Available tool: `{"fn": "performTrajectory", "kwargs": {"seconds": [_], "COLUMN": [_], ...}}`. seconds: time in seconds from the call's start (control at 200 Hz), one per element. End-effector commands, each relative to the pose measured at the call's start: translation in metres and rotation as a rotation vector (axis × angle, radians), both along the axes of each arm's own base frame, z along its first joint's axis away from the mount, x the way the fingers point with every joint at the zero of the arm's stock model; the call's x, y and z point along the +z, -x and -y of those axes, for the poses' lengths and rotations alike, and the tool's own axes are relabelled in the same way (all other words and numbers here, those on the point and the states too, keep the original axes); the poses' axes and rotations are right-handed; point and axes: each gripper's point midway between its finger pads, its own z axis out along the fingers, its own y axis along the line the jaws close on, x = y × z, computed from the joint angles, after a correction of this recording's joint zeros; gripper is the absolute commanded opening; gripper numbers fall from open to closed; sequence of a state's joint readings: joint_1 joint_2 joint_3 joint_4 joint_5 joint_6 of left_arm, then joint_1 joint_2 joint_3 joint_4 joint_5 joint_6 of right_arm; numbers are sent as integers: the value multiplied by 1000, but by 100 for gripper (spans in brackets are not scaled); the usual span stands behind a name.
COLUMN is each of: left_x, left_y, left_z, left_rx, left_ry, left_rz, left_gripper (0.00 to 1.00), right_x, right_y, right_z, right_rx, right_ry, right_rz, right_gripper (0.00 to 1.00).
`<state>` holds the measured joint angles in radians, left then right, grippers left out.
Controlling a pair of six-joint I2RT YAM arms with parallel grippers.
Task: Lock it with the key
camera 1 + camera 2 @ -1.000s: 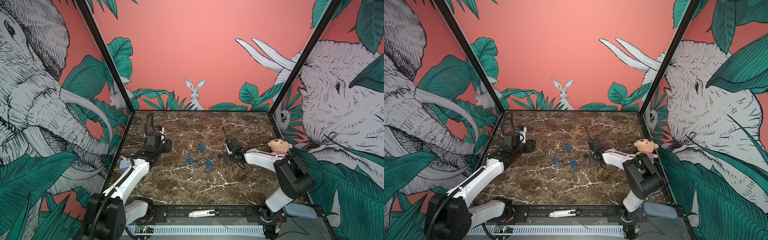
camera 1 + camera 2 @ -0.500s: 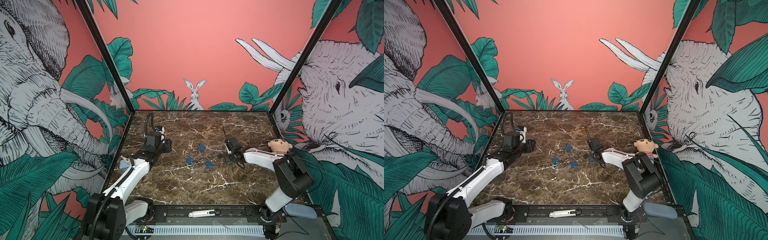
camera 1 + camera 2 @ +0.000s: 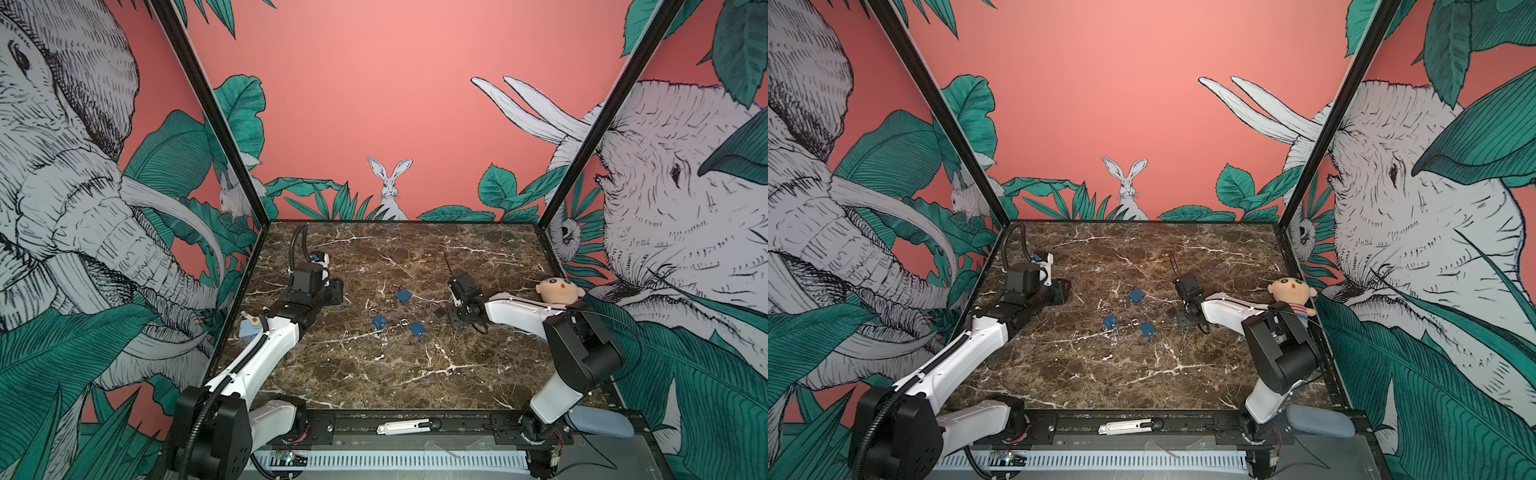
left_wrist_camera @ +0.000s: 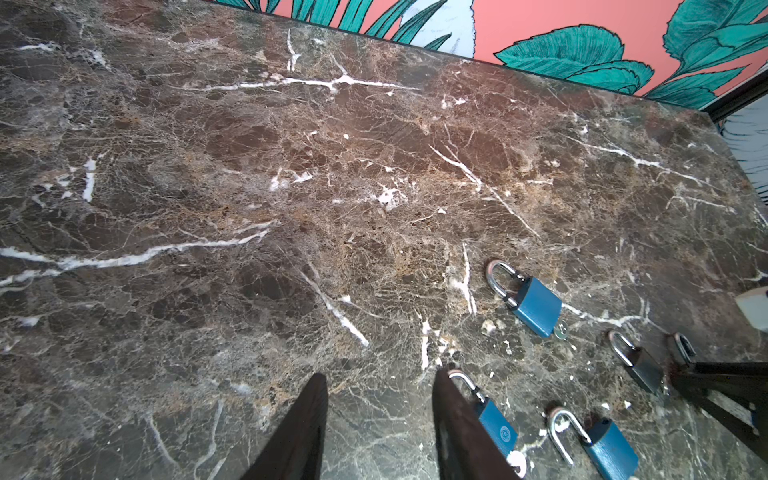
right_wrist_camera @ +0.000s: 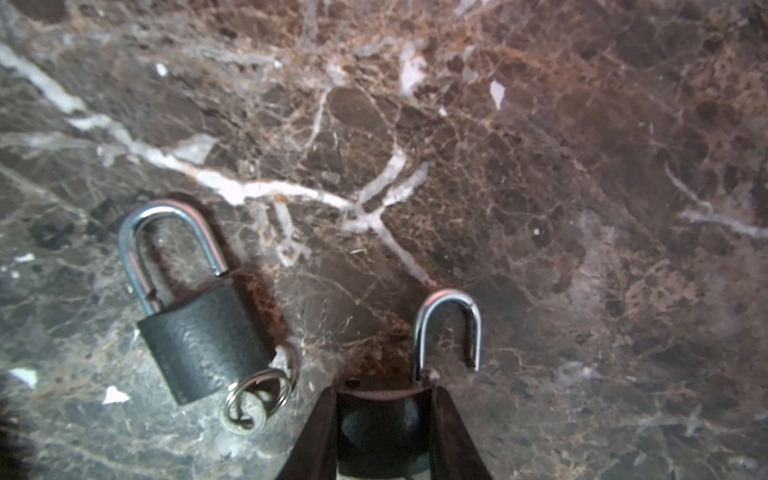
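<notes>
Clamping blk padlock [image 5: 382, 436], shackle open, w/ R gripper [image 5: 382, 388]; w/ L gripper [image 4: 380, 374] spread, empty, over marble tbl [image 4: 249, 208].

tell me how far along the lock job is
Done: nothing confirmed locked. In hand: right pincer grips a dark padlock, its shackle open; left pincer is open and empty. A loose black padlock lies open with a key in it. Left: press shackles shut and turn keys.
</notes>
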<state>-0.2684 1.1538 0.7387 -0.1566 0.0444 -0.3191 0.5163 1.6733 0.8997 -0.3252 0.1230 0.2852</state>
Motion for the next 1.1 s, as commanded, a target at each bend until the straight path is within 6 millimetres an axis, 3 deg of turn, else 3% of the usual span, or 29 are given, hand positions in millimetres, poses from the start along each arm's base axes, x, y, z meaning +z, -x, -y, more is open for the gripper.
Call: {"fn": "performTrajectory", "kwargs": {"seconds": [0.0, 0.295, 0.335, 0.75, 1.09], "left_x": [14, 21, 21, 19, 22], "left_y": [-3, -3, -2, 14, 26], "left_z": [4, 22, 27, 108, 149], "left_rx": [-14, -89, -107, -380, -491], "left_ry": [1, 25, 24, 43, 164], "left_rz": [20, 13, 7, -83, -122], "left_gripper": [43, 40, 40, 39, 37], "right_x": [-14, 19, 36, 103, 131], "right_y": [14, 7, 4, 12, 30], "right_z": [9, 3, 0, -30, -66], "right_rx": [-5, 45, 56, 186, 322], "right_ry": [34, 7, -14, -128, -191], "right_rz": [-71, -5, 34, 113, 151], "right_gripper": [19, 11, 10, 8, 7]}}
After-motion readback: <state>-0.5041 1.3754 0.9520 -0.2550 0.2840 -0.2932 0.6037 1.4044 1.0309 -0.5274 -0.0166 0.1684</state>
